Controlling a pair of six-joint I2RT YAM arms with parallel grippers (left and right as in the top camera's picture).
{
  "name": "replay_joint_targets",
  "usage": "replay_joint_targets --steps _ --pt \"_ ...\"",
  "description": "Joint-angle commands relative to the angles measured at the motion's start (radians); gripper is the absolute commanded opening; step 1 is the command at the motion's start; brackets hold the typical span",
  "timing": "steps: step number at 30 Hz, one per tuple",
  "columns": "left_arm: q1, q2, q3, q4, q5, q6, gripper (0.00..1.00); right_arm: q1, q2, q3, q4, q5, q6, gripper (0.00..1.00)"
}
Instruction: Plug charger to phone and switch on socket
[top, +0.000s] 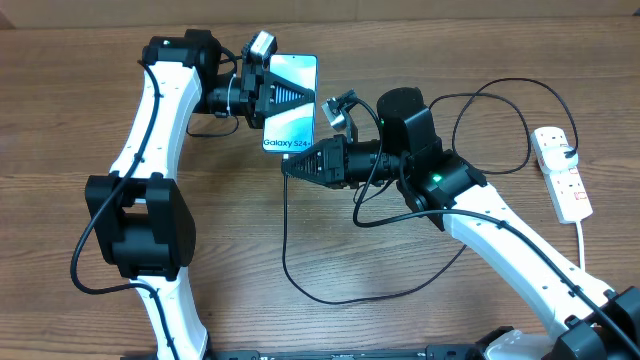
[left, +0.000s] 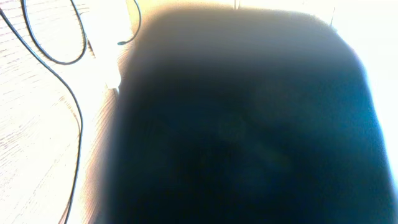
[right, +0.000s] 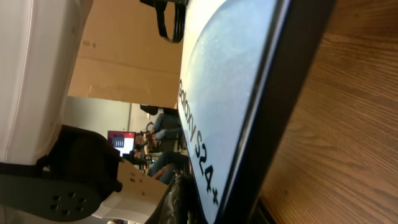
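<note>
Phone (top: 290, 125): sitting in left hand (top: 295, 95), seemingly clamped.
Right hand (top: 292, 166): hovering beside phone; closed.

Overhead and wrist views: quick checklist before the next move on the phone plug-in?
1. The left gripper holds the phone: ok, the phone is raised and tilted.
2. The right gripper holds the charger: ok, the cable leaves its tip.
3. Plug tip lined up with the phone's port: cannot tell, both are hidden.
4. Left wrist view usable: not ok, a dark blur fills it.
5. The socket switched on: cannot tell, too small to read. Neither gripper is near it.
</note>
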Motion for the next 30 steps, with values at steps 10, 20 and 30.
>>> replay_joint_targets --steps 10,20,30 --pt "-0.024 -0.034 0.010 -0.055 0.019 -0.002 0.04 -0.049 -0.002 0.022 0.040 0.175 0.008 0.04" --pt "-0.028 -0.034 0.010 -0.055 0.019 0.025 0.04 -0.050 -0.002 0.022 0.068 0.186 0.051 0.04" --pt "-0.053 -0.034 0.010 -0.053 0.018 0.032 0.04 -0.050 -0.002 0.022 0.100 0.187 0.076 0.04"
